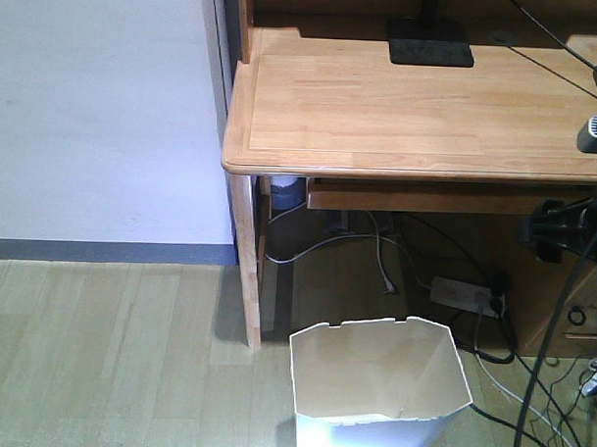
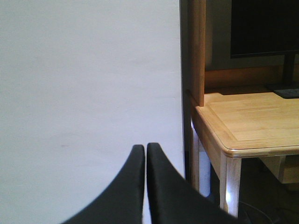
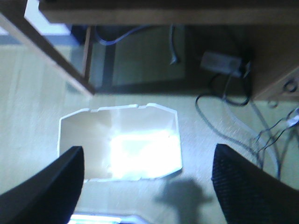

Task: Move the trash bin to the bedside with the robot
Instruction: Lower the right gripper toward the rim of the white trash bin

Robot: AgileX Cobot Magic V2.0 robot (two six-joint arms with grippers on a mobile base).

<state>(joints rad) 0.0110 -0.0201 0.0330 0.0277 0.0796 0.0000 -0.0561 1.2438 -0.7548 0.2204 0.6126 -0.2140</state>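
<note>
Black fingers (image 3: 46, 186) of the right pincer (image 3: 147, 154) stand spread wide at the lower corners of its wrist view and hold nothing. Between them, seen from above, lies the open mouth of the white bin (image 3: 93, 135). Its cream inside is washed out by a bright glare, and neither finger touches its rim. The left pincer (image 2: 145, 145) has its two dark fingers pressed together with only a hairline between the tips. It grips nothing and points at a plain white wall (image 2: 84, 84). Just to the right of that wall stands the wooden desk (image 2: 252, 121), with a dark monitor (image 2: 264, 25) on it. In the front view the bin (image 1: 377, 373) stands upright on the pale plank floor (image 1: 108, 354). It sits in front of the desk (image 1: 410, 110), near the left leg (image 1: 245, 261) but clear of it. Under the desk, beyond the bin, a white power strip (image 1: 463, 293) lies on the floor. Loose cables (image 1: 528, 388) trail from it to the bin's right. From above, the same strip (image 3: 219, 61) and cables (image 3: 243, 121) show up and to the right of the bin.
</note>
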